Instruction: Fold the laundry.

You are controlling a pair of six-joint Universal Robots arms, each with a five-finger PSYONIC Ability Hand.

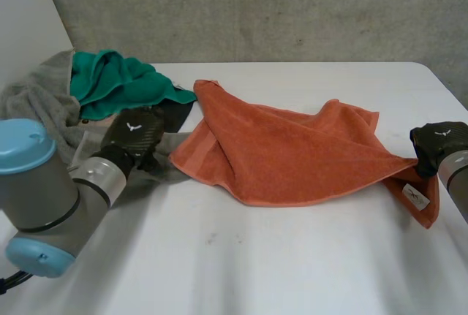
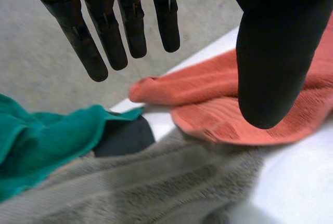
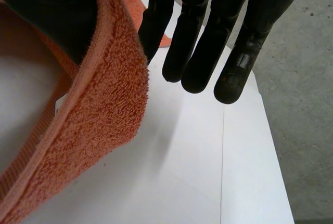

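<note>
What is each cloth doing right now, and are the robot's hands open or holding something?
orange towel: rumpled on the table, one corner held up off it.
green cloth: bunched up on top of the grey cloth.
grey cloth: crumpled in a heap.
left hand: open, fingers straight, above the grey cloth, holding nothing.
right hand: pinching the orange towel's corner.

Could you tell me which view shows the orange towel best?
Head view: the orange towel shows end to end across the table. The left wrist view catches one corner; the right wrist view, an edge at the right hand.
</note>
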